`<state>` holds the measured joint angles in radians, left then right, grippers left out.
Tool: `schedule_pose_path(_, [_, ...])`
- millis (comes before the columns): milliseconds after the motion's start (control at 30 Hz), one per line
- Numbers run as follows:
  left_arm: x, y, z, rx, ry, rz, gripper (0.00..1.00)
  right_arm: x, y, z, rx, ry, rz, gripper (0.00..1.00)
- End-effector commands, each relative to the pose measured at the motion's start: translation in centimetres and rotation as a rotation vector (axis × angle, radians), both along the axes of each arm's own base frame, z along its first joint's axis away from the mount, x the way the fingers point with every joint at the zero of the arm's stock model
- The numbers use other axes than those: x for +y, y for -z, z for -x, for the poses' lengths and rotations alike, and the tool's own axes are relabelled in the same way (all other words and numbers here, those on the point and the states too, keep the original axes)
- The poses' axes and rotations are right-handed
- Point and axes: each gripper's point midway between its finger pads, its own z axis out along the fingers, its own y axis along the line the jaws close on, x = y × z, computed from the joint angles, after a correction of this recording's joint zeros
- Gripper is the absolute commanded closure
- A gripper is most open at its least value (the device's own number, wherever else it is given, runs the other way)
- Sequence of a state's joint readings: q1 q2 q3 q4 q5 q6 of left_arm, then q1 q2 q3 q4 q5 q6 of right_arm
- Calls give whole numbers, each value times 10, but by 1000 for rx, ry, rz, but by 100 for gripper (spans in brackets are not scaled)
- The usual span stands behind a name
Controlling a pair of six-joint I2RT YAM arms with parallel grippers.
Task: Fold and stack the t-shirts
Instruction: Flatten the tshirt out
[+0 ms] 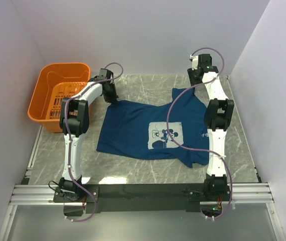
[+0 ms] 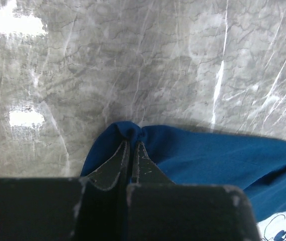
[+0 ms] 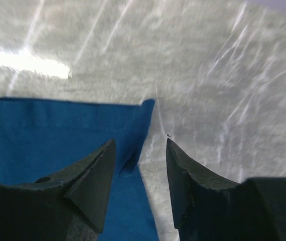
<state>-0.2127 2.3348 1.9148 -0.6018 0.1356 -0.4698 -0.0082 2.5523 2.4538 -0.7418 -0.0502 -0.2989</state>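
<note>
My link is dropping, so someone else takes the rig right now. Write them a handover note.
Left tool: shut on the far left corner of the t-shirt.
Right tool: open, poised at the shirt's far right corner, gripping nothing.
The t-shirt lies spread on the table, print up, with no fold made. The orange basket sits at the far left.
Done: the left grasp only.
Left: probably close the right tool on its corner, then fold and stack.

Top cam high, looks down; wrist cams close; all share t-shirt point(image 1: 128, 125).
</note>
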Motion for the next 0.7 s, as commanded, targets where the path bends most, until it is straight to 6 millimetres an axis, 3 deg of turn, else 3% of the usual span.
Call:
schedule_pose_path(0, [-11, -25, -3, -50, 12, 34, 100, 0, 7, 6, 39, 21, 1, 48])
schedule_pose_path(167, [-12, -26, -2, -53, 15, 33, 100, -2, 10, 6, 45, 26, 10, 50])
schedule_pose_path(200, [-12, -26, -1, -51, 16, 34, 100, 14, 11, 6, 48, 2, 12, 51])
schedule_pose_path(300, [-13, -28, -1, -55, 15, 35, 100, 14, 12, 5, 49, 3, 18, 53])
schedule_pose_path(500, [-15, -32, 0, -61, 18, 34, 100, 16, 10, 5, 47, -17, 2, 76])
schedule_pose_path(567, [-15, -37, 0, -72, 17, 39, 100, 17, 7, 5, 41, -19, -9, 91])
schedule_pose_path(667, [-14, -45, 1, -87, 15, 42, 100, 20, 0, 7, 29, -39, -64, 98])
